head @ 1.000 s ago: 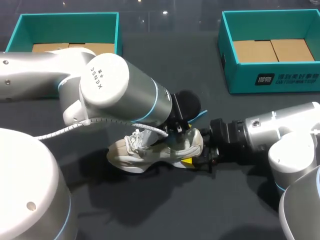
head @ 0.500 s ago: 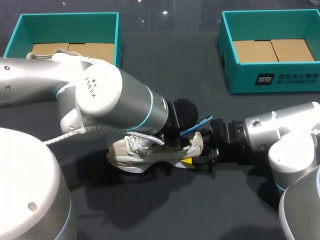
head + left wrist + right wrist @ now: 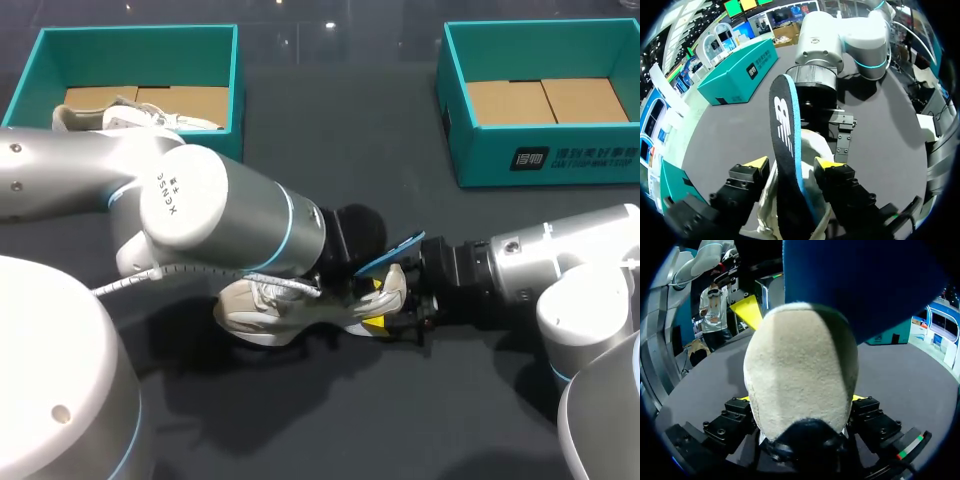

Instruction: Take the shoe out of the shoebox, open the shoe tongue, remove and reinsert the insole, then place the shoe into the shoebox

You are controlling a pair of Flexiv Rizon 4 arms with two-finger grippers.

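A beige shoe [image 3: 270, 308] stands upright on the dark table, heel toward my right arm. My right gripper [image 3: 402, 318] is shut on the heel [image 3: 800, 375], with a finger on each side of it. A dark insole with a blue edge [image 3: 392, 253] sticks up out of the shoe's opening. In the left wrist view this insole [image 3: 787, 150] stands between the fingers of my left gripper [image 3: 792, 165], which is open, with small gaps on both sides. My left arm [image 3: 200, 215] covers much of the shoe from above.
A teal shoebox [image 3: 140, 40] stands at the back left with a second pale shoe [image 3: 130, 115] in it. Another teal shoebox [image 3: 545, 165] with a cardboard floor stands at the back right.
My left gripper has gone from shut to open, letting go of the insole. The left arm has come down a little, uncovering the shoe in the left box. The right arm has kept still.
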